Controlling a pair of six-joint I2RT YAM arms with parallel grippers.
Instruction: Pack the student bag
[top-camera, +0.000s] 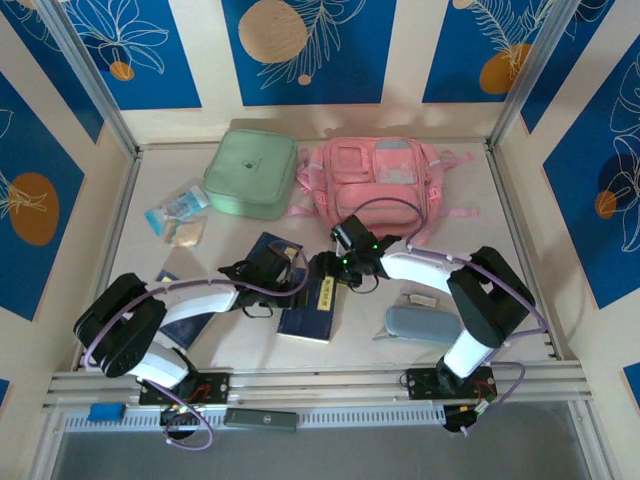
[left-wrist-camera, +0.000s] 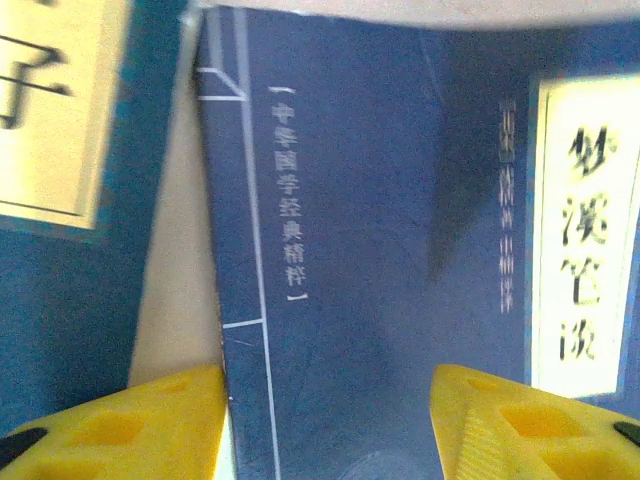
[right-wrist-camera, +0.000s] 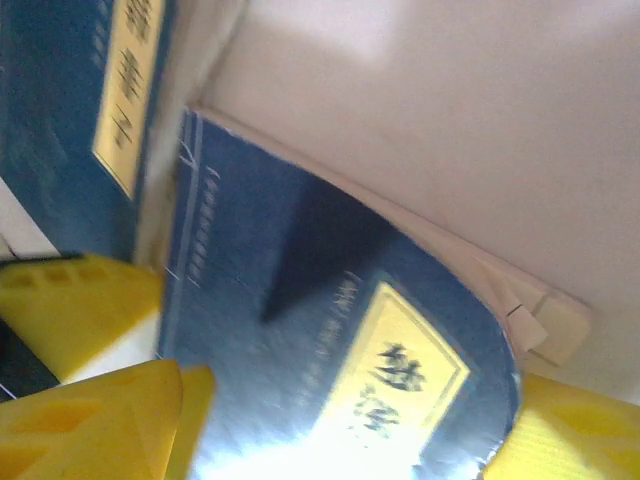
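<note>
The student bag (top-camera: 380, 180), a pink backpack, lies flat at the back of the table, apart from both grippers. A dark blue book with a yellow title label (top-camera: 306, 318) (left-wrist-camera: 380, 250) (right-wrist-camera: 330, 330) lies in the middle. My left gripper (top-camera: 295, 283) (left-wrist-camera: 330, 430) is open over its far end, with one yellow finger (left-wrist-camera: 130, 430) at the spine edge and the other over the cover. From the right, my right gripper (top-camera: 336, 272) (right-wrist-camera: 350, 440) hangs open astride the same book, whose right edge curves upward.
A mint green zip case (top-camera: 250, 172) sits left of the bag, snack packets (top-camera: 176, 216) further left. A second blue book (top-camera: 268, 248) (left-wrist-camera: 50, 150) lies beside the first; a third (top-camera: 185, 325) lies under the left arm. A grey-blue pouch (top-camera: 420, 325) and white eraser (top-camera: 422, 298) lie right.
</note>
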